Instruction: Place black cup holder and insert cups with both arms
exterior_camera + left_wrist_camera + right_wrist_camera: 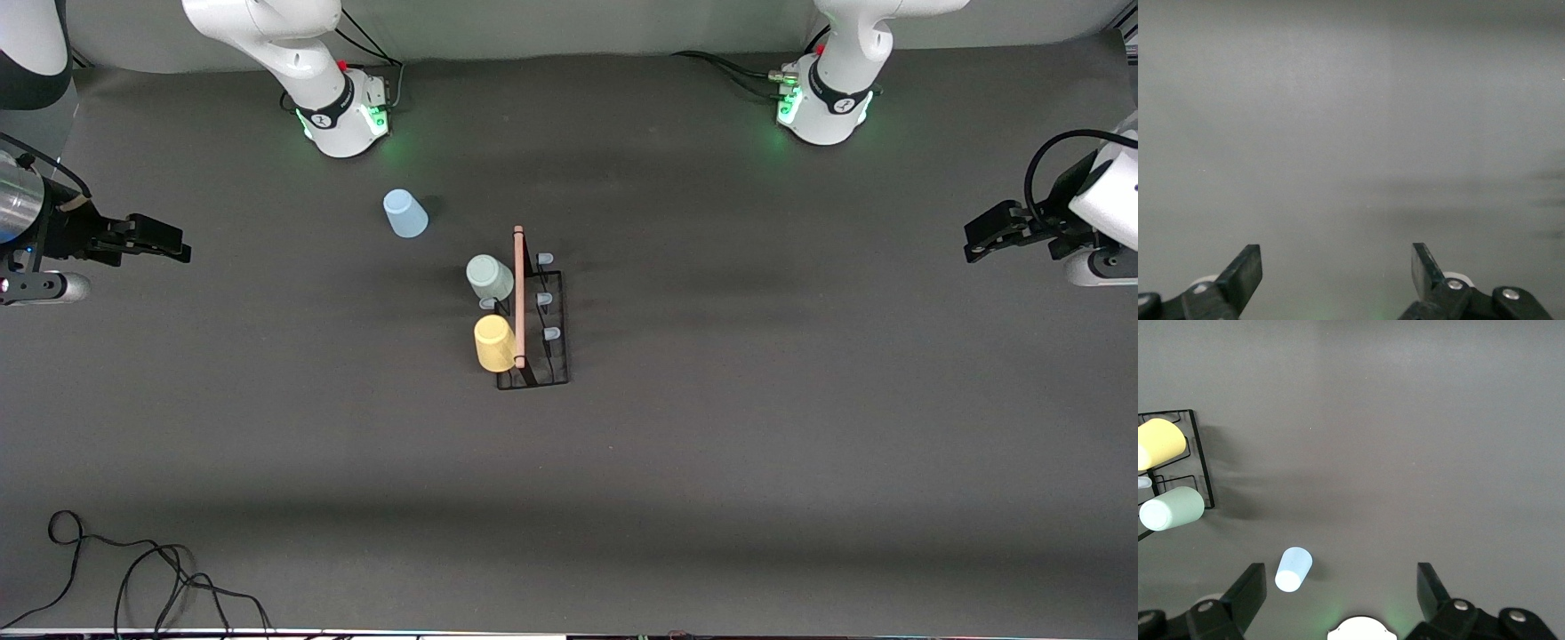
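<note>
We see the right gripper (182, 252) hanging over the right arm's end of the table (800, 444), fingers spread wide and empty. The light blue cup (405, 214) stands alone on the table, near the right arm's base. At the table's middle sits the black cup holder (536, 331), carrying the pale green cup (490, 277) and, nearer the camera, the yellow cup (494, 343) (both on pegs). The left gripper (971, 250) waits over the left arm's end, fingers likewise apart, holding nothing.

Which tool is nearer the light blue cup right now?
Right. The right tool waits open at its table end, nearer the light blue cup; the left tool waits open at the other end.
</note>
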